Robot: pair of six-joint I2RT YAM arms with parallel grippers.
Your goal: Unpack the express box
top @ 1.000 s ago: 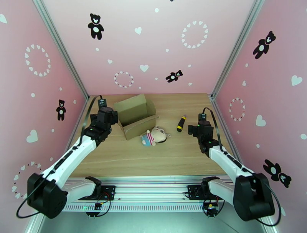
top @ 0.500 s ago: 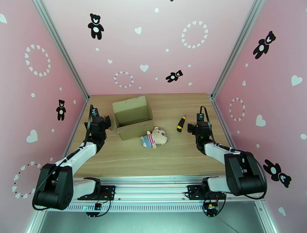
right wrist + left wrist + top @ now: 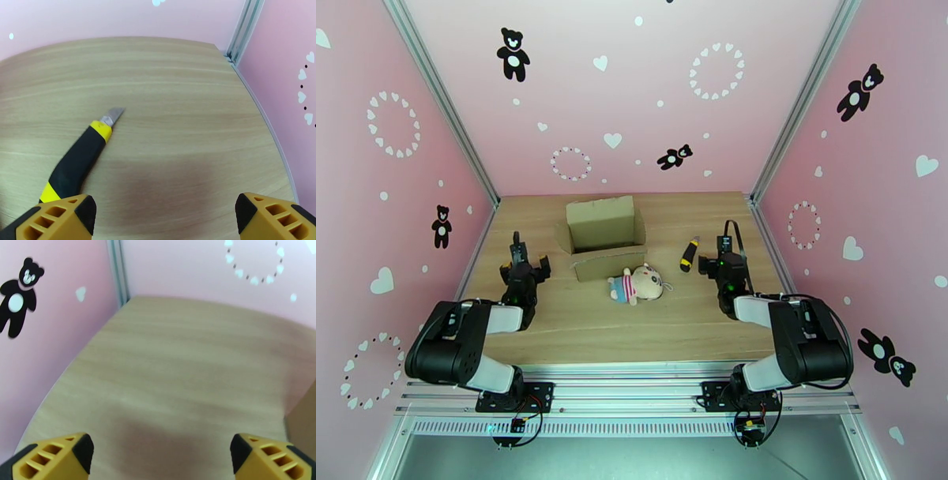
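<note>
Jaws on both arms are standing wide open, holding nothing. The box [image 3: 604, 225] is sitting open toward the back of the table [image 3: 577, 331], long axis running left-right, ahead and right of the nearer left arm [image 3: 505, 317].

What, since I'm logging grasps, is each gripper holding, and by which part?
Nothing is held. The left gripper and the right gripper both stand open and empty; the utility knife lies on the table, untouched.

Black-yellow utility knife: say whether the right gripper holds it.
No, the knife lies on the table, outside the open right gripper.
</note>
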